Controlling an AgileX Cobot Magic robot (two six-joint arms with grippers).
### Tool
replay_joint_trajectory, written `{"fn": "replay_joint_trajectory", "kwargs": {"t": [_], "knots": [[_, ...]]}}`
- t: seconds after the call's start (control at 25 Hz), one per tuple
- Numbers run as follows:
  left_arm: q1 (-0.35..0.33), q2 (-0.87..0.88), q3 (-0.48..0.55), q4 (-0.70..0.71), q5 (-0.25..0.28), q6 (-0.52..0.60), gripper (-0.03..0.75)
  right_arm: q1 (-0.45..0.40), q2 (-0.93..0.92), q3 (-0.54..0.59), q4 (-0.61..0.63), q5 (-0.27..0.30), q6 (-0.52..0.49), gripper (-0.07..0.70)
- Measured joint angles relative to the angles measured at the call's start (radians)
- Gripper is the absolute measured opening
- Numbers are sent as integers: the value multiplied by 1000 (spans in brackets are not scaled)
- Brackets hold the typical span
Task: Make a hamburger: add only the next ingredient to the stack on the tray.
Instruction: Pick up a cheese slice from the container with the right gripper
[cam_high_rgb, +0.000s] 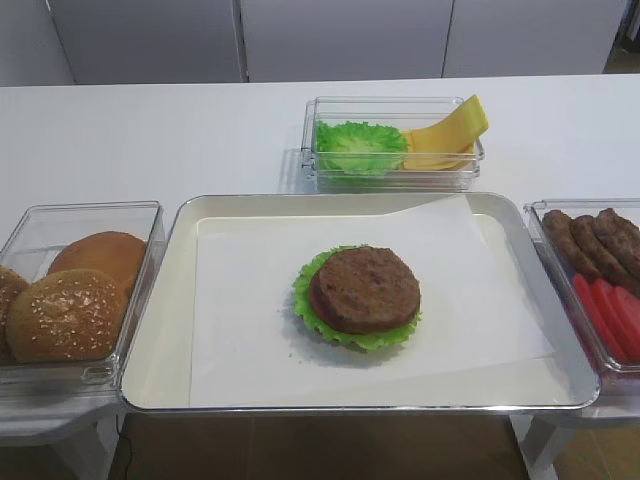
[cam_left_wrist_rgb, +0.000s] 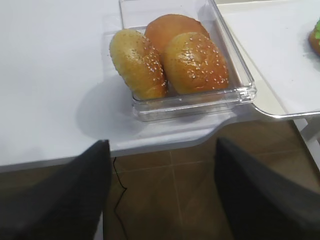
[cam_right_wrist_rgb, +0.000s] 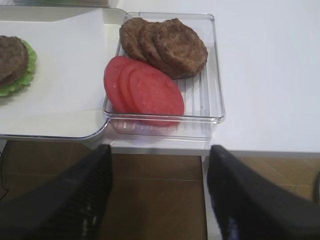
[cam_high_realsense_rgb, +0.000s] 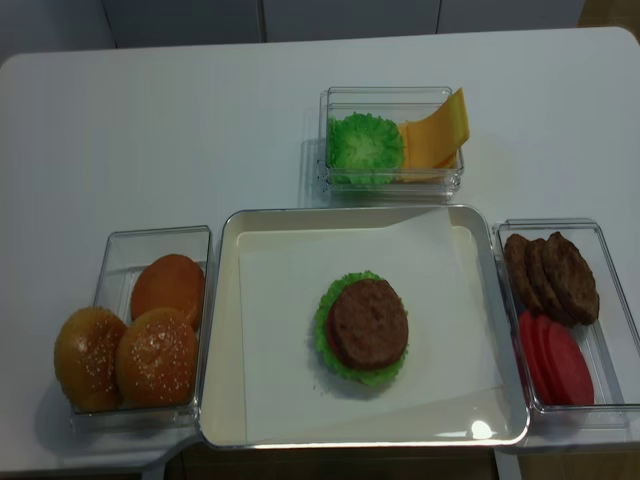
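Note:
Yellow cheese slices (cam_high_rgb: 445, 135) (cam_high_realsense_rgb: 437, 131) lean in the right half of a clear bin (cam_high_rgb: 470, 170) at the back, beside loose lettuce (cam_high_rgb: 360, 147). The stack (cam_high_rgb: 360, 296) (cam_high_realsense_rgb: 366, 326) of lettuce, tomato and a brown patty on top sits mid-tray on white paper; its edge shows in the right wrist view (cam_right_wrist_rgb: 15, 62). The silvery tray (cam_high_rgb: 160, 300) (cam_high_realsense_rgb: 222, 330) lies at the front. My right gripper (cam_right_wrist_rgb: 157, 192) hangs open and holds nothing, off the table's front edge before the patty bin. My left gripper (cam_left_wrist_rgb: 160, 192) is open and bare too, off the front edge before the bun bin.
A clear bin of sesame buns (cam_high_rgb: 75, 295) (cam_left_wrist_rgb: 170, 57) stands left of the tray. At the right a bin (cam_right_wrist_rgb: 212, 75) holds brown patties (cam_right_wrist_rgb: 165, 45) and tomato slices (cam_right_wrist_rgb: 145, 90) (cam_high_realsense_rgb: 555, 360). Brown floor shows under both grippers.

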Motion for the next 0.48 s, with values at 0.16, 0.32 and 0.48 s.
{"fn": "replay_joint_trajectory", "kwargs": {"t": [0.16,0.32,0.48], "knots": [[0,0,0,0,0,0,477,0,0,0,0,0,0,424],[0,0,0,0,0,0,477,0,0,0,0,0,0,385],[0,0,0,0,0,0,477,0,0,0,0,0,0,348]]}}
